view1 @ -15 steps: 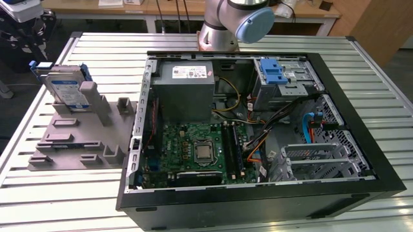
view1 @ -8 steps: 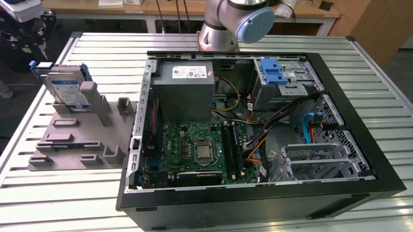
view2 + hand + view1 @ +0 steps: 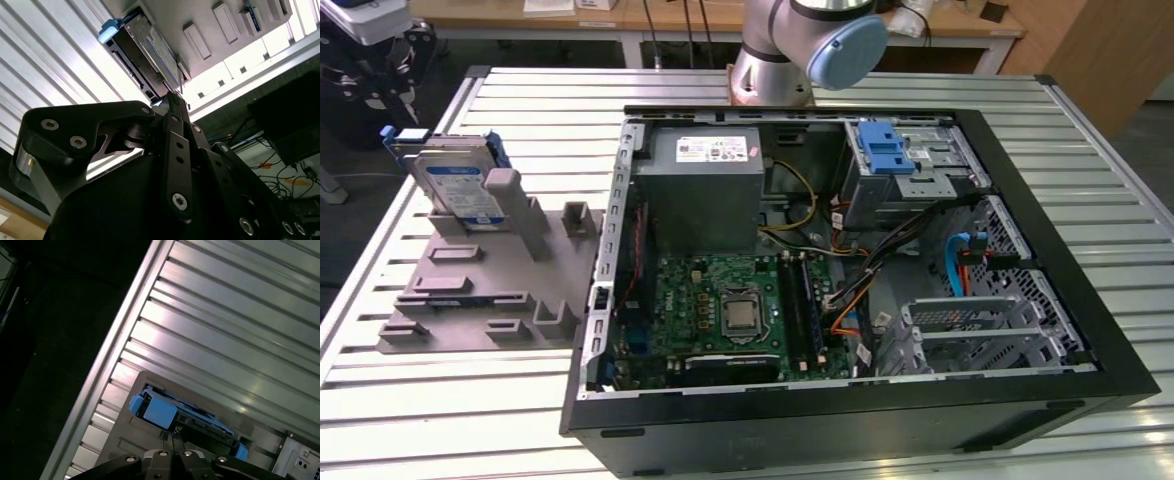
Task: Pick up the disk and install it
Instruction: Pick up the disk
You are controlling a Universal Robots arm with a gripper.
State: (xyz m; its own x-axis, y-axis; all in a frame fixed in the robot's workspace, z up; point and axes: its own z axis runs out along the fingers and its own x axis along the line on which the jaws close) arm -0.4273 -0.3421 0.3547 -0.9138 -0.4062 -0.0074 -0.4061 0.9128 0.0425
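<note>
Over at the exterior view's left, the disk (image 3: 462, 188) stands on edge, tilted back slightly, slotted into the far end of a grey holder (image 3: 494, 290) on the slatted table (image 3: 414, 415). It is flat and silver-grey, its blue-and-white label showing. In both wrist views the disk (image 3: 150, 52) (image 3: 160, 411) shows its blue plastic bracket.

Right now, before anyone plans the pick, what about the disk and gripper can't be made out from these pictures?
- Disk, lower part: in the exterior view it is sunk in the grey holder.
- Disk's label face: in the first wrist view it is turned away, and the blue bracket faces the camera.
- Gap between gripper and disk: in the second wrist view the fingertips overlap the disk's end, so contact cannot be judged.
</note>
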